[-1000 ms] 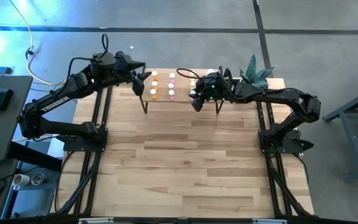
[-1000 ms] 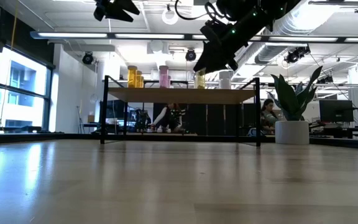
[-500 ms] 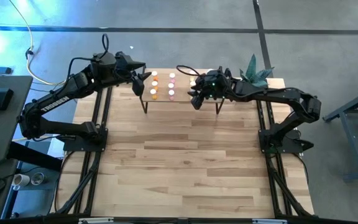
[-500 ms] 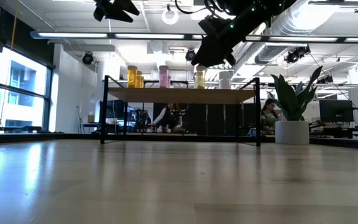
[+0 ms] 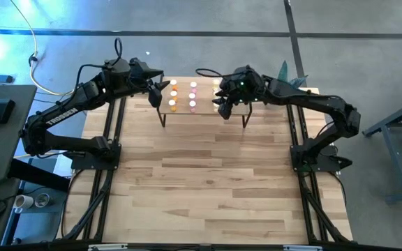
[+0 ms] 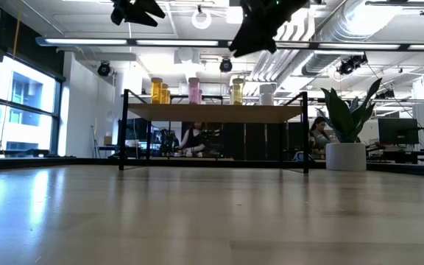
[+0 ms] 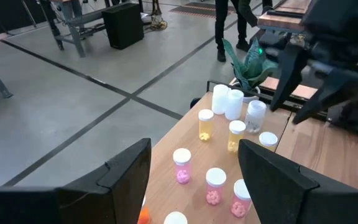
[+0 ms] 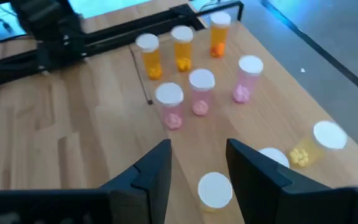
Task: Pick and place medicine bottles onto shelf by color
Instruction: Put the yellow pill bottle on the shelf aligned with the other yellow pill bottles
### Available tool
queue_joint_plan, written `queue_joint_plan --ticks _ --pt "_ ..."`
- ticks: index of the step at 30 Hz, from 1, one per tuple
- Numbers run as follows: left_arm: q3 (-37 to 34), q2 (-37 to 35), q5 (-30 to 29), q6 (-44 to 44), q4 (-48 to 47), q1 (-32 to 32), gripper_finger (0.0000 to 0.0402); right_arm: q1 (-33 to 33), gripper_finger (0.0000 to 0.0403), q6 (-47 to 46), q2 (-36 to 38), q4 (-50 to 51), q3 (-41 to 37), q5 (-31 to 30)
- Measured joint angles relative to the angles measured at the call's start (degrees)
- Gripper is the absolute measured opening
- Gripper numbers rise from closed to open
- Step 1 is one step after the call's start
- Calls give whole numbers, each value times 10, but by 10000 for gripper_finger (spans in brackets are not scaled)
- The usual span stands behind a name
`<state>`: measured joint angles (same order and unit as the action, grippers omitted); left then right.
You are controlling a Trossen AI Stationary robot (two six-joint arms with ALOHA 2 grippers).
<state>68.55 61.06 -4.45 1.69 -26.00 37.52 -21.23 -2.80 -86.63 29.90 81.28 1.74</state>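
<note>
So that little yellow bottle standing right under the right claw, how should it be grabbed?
Probably from straight above, by the white cap or just below it. The yellow bottle stands upright on the shelf, its round cap facing the right gripper, whose fingers hang open over it. Another yellow bottle stands close beside it, so a sideways approach would likely knock that one.
</note>
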Motion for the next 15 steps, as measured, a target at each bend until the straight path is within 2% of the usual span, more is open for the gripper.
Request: queue_joint_plan --ticks 9,12,15 --pt "0 0 0 0 -20 0 229 -13 145 65 3 122 56 32" --pt "0 0 0 0 -30 0 229 -21 145 69 21 116 23 78" --pt "0 0 0 0 -36 0 229 -24 145 56 49 80 -42 97"
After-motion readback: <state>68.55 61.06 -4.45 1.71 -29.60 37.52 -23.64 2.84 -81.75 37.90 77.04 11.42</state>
